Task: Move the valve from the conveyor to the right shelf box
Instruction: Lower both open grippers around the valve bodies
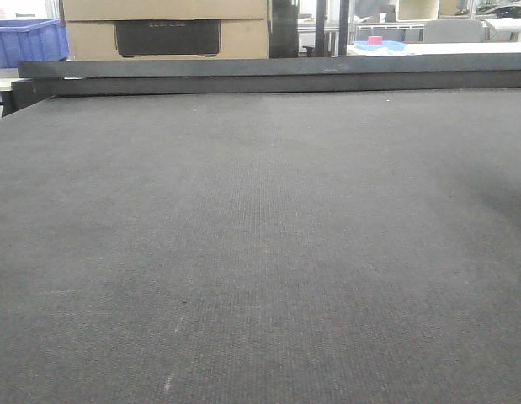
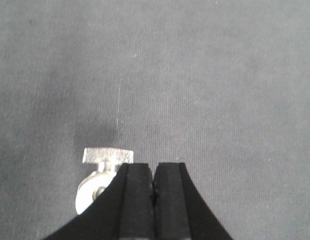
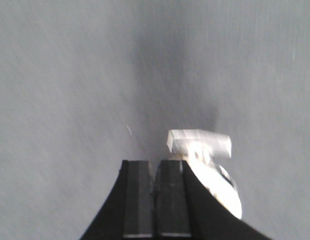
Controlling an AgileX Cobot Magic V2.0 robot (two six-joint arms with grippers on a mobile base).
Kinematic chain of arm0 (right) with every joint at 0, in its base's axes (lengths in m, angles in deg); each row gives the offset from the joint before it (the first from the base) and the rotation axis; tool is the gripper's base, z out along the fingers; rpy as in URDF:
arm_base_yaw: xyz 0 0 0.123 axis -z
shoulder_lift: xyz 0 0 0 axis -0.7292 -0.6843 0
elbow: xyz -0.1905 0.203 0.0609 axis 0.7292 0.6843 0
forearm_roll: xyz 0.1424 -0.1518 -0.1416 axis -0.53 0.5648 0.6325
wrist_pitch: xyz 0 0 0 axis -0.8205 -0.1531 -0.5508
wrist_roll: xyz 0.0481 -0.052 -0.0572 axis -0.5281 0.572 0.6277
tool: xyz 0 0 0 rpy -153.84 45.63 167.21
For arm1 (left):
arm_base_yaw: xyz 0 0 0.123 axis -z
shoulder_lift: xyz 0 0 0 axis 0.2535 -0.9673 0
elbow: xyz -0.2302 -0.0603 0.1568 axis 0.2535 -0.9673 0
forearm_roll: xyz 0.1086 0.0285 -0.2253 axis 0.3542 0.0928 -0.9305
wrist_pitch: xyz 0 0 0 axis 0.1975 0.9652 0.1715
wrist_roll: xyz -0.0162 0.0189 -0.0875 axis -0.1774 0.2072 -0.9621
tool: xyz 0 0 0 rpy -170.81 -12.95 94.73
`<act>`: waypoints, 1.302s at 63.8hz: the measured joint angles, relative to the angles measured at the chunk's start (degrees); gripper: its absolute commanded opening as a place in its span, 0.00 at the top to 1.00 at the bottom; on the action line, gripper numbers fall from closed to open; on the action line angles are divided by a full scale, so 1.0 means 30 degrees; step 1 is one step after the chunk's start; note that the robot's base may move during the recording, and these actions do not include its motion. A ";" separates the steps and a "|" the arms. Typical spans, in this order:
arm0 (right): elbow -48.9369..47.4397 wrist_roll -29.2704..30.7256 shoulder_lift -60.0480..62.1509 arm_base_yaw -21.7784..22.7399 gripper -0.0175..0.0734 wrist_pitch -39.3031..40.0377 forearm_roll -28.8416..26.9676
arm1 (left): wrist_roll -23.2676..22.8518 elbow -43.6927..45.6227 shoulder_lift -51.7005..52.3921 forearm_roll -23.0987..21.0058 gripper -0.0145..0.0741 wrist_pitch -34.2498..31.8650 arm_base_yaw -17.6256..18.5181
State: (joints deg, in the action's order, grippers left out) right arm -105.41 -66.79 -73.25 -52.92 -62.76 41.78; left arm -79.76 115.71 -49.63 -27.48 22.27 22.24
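The conveyor [image 1: 260, 252] is a wide dark grey woven belt with a black rail [image 1: 277, 76] along its far side. In the left wrist view a silver valve [image 2: 97, 170] with a flat handle lies on the belt just left of my left gripper [image 2: 153, 172], partly hidden behind the left finger. That gripper is shut with nothing between its pads. In the blurred right wrist view a silver valve [image 3: 207, 155] lies just right of my right gripper [image 3: 155, 167], also shut and empty. I cannot tell whether it is the same valve. No gripper or valve shows in the front view. The shelf box is out of view.
Beyond the rail stand a blue bin [image 1: 24, 40] at the far left, stacked cardboard boxes [image 1: 163, 25], and a white table with a pink object [image 1: 375, 39] at the far right.
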 measured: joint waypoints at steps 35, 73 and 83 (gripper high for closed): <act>-0.0206 -0.0011 -0.0606 0.0364 0.24 -0.2423 0.1695 | 0.0000 0.0000 0.0000 0.0000 0.96 0.0885 0.0000; -0.0206 0.0565 -0.4480 0.1197 0.24 -0.1623 0.0852 | 0.0000 0.0000 0.0000 0.0000 0.96 0.1279 0.0000; -0.0206 0.0609 -0.4610 0.1197 0.24 -0.1508 0.0736 | 0.0000 0.0000 0.0000 0.0000 0.96 0.1279 0.0000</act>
State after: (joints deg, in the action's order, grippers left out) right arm -106.02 -64.96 -87.08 -49.33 -67.28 43.99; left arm -79.76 115.71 -49.63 -27.48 26.10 22.24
